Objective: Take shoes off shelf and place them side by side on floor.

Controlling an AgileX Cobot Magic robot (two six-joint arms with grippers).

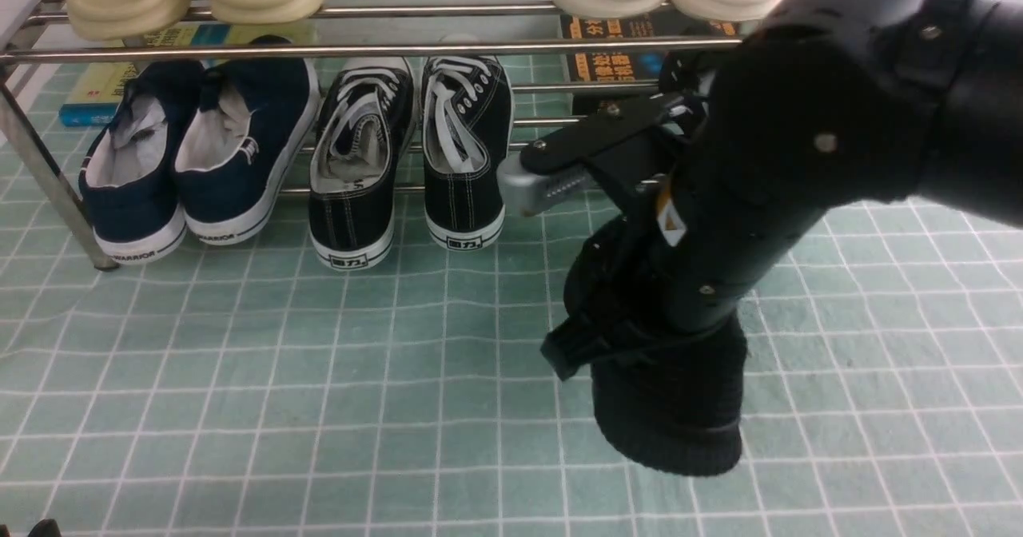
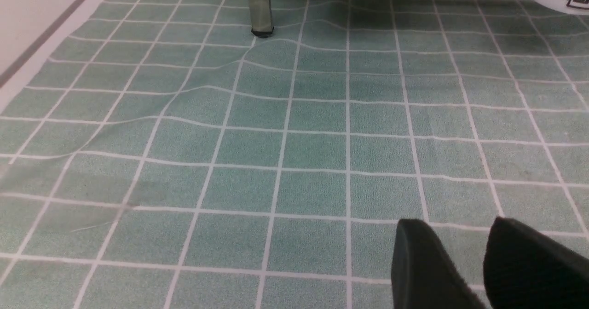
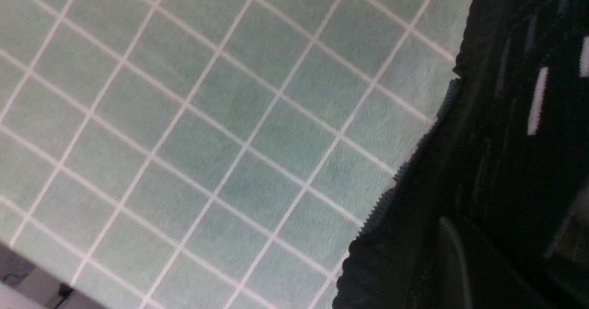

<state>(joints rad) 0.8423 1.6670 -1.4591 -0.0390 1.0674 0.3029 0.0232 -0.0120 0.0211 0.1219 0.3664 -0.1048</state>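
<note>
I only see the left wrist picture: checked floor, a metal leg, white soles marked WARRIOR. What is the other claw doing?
Observer: The front view and right wrist view show the right claw gripping a black knit sneaker.
Operator: Is that one plain black?
Observer: Not entirely; the right wrist view shows small white dashes on it.
Operator: And whose are my WARRIOR soles?
Observer: They belong to navy slip-ons; the front view shows them on the steel shoe rack.
</note>
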